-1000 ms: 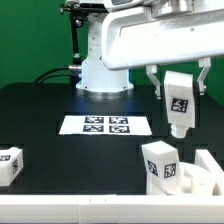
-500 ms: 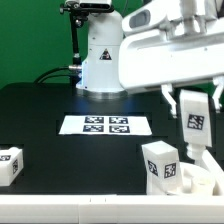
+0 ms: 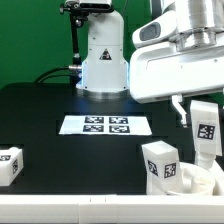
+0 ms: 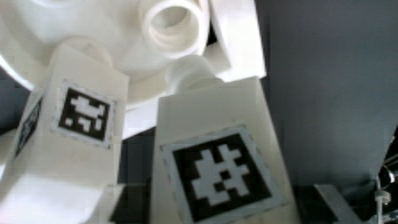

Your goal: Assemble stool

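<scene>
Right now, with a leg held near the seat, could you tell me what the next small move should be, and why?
Probably lower the held leg toward the open hole in the seat. The gripper grips it just above the seat, beside the standing leg, and the wrist view shows that hole empty.

The gripper (image 3: 203, 112) points down, clamped on a leg (image 3: 207, 136).

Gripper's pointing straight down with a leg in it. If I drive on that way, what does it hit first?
Probably the seat: the held leg, clamped in the gripper, hangs above it, beside the upright leg. Depth is unclear.
</scene>
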Robot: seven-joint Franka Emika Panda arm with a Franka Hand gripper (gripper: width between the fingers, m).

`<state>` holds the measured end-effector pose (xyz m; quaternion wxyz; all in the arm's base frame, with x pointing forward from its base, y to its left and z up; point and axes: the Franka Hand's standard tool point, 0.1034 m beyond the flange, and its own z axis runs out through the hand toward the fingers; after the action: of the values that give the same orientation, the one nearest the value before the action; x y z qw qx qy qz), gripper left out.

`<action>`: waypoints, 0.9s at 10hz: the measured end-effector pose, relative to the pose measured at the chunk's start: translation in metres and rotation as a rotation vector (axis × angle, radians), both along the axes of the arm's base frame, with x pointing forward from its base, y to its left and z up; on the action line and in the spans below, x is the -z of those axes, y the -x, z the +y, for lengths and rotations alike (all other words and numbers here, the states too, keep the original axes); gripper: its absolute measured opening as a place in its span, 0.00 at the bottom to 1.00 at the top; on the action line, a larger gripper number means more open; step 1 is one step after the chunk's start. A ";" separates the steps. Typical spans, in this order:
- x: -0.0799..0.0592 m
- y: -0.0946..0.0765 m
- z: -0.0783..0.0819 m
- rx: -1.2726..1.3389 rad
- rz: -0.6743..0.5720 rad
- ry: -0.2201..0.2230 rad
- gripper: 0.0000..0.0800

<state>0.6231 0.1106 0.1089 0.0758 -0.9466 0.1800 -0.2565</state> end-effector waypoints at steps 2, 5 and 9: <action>0.009 0.001 -0.002 0.002 0.010 0.006 0.40; 0.019 0.006 0.006 -0.012 0.024 0.010 0.40; 0.030 0.008 0.004 -0.012 0.019 0.021 0.40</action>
<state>0.6149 0.1149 0.0786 0.0654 -0.9508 0.1724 -0.2488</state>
